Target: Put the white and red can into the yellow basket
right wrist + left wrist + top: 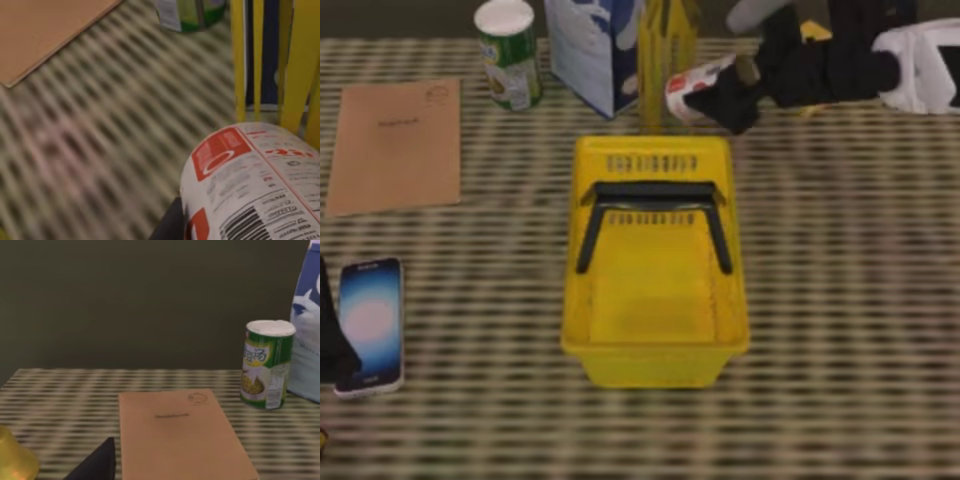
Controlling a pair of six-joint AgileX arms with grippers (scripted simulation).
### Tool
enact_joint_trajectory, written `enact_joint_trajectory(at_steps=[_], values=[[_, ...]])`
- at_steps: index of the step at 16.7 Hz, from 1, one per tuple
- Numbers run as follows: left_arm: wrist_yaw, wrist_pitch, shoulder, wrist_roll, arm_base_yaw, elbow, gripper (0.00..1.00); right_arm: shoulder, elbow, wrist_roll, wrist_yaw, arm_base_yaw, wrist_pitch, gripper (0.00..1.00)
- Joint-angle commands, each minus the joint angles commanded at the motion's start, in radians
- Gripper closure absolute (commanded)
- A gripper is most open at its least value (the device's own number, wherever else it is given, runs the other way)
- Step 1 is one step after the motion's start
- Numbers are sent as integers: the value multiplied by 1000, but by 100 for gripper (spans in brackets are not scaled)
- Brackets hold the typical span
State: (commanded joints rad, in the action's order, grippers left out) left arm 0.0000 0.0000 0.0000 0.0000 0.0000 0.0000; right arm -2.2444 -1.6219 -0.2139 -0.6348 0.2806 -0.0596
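Observation:
The white and red can [692, 92] is held on its side by my right gripper [725, 98], which is shut on it just beyond the far rim of the yellow basket [582, 300]. The right wrist view shows the can [250, 180] close up, with a dark finger [170, 225] against its side. The basket stands in the middle of the table with its black handles [655, 192] folded over the opening and nothing visible inside. My left gripper [332, 345] is parked at the table's left edge; one finger [97, 465] shows well off to the side, so it is open with nothing in it.
A green-and-white can [508, 55] and a blue-and-white carton [588, 45] stand at the back. A tall yellow slatted object [665, 45] rises right beside the held can. A brown notebook [395, 145] and a phone [370, 325] lie at the left.

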Motion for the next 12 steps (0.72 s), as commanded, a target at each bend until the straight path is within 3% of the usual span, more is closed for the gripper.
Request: enact_joint_trajectory(at_steps=[4,7,10,12], values=[[0,0,0,0,0,0,0,73,153,117,-215,23,403,100],[0,0,0,0,0,0,0,129,246,186,-349,38,644,100],[0,0,0,0,0,0,0,174,309,230,-442,48,795,100],[0,0,0,0,0,0,0,192,329,245,-474,51,843,100]])
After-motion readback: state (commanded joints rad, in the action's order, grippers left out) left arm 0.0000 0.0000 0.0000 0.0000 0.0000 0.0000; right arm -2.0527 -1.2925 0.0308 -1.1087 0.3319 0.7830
